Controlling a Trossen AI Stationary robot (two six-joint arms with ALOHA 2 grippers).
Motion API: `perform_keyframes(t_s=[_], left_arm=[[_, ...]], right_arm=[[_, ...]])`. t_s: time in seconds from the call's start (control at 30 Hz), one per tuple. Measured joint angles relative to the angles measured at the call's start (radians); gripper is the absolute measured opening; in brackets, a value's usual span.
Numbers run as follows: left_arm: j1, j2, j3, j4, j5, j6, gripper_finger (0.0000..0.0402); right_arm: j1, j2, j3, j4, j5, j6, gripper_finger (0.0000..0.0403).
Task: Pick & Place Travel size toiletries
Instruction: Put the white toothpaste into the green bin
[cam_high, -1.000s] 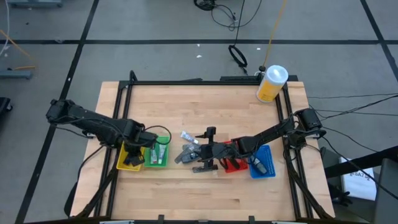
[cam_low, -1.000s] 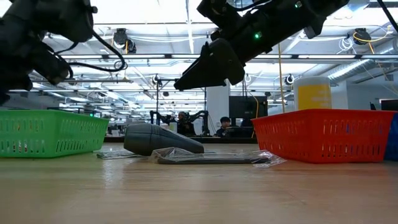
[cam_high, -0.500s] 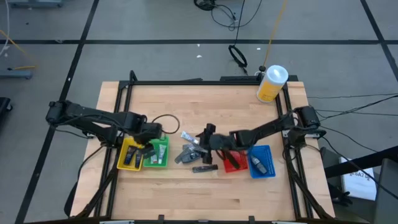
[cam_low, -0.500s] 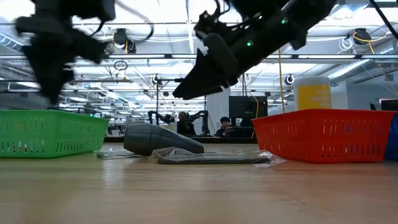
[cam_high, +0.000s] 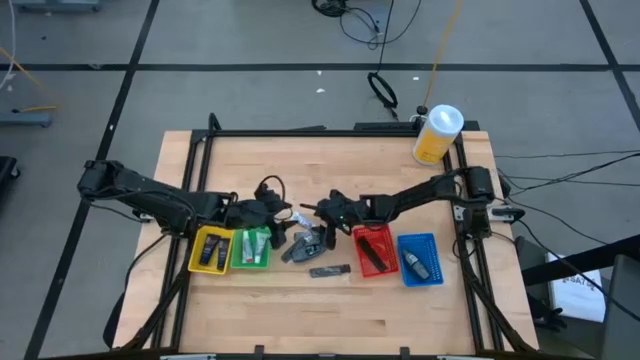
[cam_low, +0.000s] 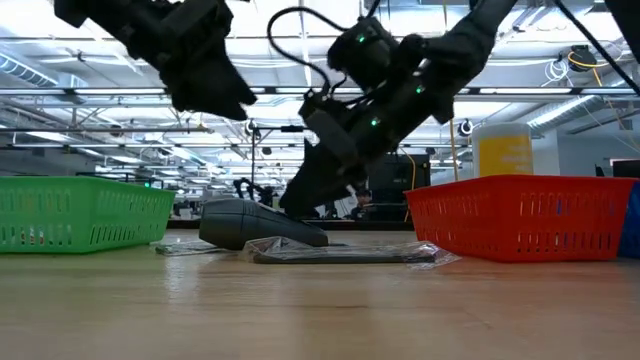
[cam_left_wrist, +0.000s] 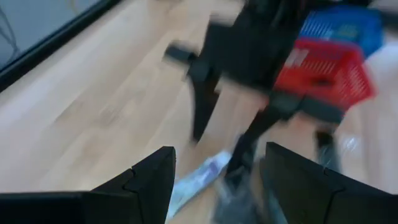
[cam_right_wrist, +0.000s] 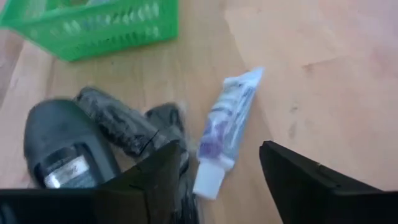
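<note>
Several travel size toiletries lie on the table between the green bin (cam_high: 252, 247) and the red bin (cam_high: 372, 250): a white tube (cam_right_wrist: 227, 130), a heap of dark grey ones (cam_high: 303, 243) and a flat black packet (cam_high: 328, 270). The white tube lies flat on the wood beside the heap. My right gripper (cam_right_wrist: 217, 180) is open just above it, a finger on either side, touching nothing. My left gripper (cam_left_wrist: 214, 180) is open, up off the table past the green bin's far right corner, facing the same tube (cam_left_wrist: 199, 180).
A yellow bin (cam_high: 210, 250) holding small dark items stands left of the green bin, and a blue bin (cam_high: 420, 258) holding one item stands right of the red bin. A big yellow canister (cam_high: 437, 135) stands at the far right corner. The two grippers are close together over the heap.
My left gripper has left the yellow bin and gone toward the table's right edge, past the green bin, up to the heap. My right gripper has gone from the near side of the heap toward the far edge and down, to the white tube.
</note>
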Motion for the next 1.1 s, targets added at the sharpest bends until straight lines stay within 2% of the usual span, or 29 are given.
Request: perform_keyframes(t_s=[0.1,0.3,0.53,0.63,0.7,0.83,0.93,1.03,1.1], left_arm=[[0.008,0.027,-0.007,0.03,0.011,-0.029,0.0246],[0.008,0.053,-0.009,0.013,0.01,-0.064,0.0246],[0.009,0.072,-0.007,-0.002,0.003,-0.08,0.0246],[0.019,0.073,-0.008,-0.025,-0.033,-0.161,0.0246],[0.018,0.072,-0.008,-0.026,-0.072,-0.191,0.0246],[0.005,0.074,-0.009,-0.005,-0.142,-0.227,0.0246],[0.003,0.096,-0.044,0.149,-0.142,-0.233,0.0246],[0.019,0.139,-0.09,0.333,-0.082,-0.266,0.0246],[0.037,0.164,-0.108,0.386,-0.05,-0.292,0.0246]], right_arm=[[-0.009,0.057,0.046,-0.001,-0.059,-0.022,0.0198],[-0.022,0.123,0.091,-0.025,-0.058,-0.05,0.0155],[-0.028,0.093,0.091,-0.12,-0.027,-0.102,0.0063],[-0.004,0.052,0.09,-0.183,0.056,-0.161,0.0035],[0.027,0.015,0.074,-0.212,0.155,-0.198,0.0035],[0.098,-0.038,0.023,-0.156,0.343,-0.269,0.005],[0.136,-0.051,-0.017,-0.057,0.439,-0.316,0.0066],[0.159,-0.062,-0.043,0.023,0.474,-0.361,0.0065],[0.165,-0.062,-0.051,0.062,0.473,-0.381,0.0059]])
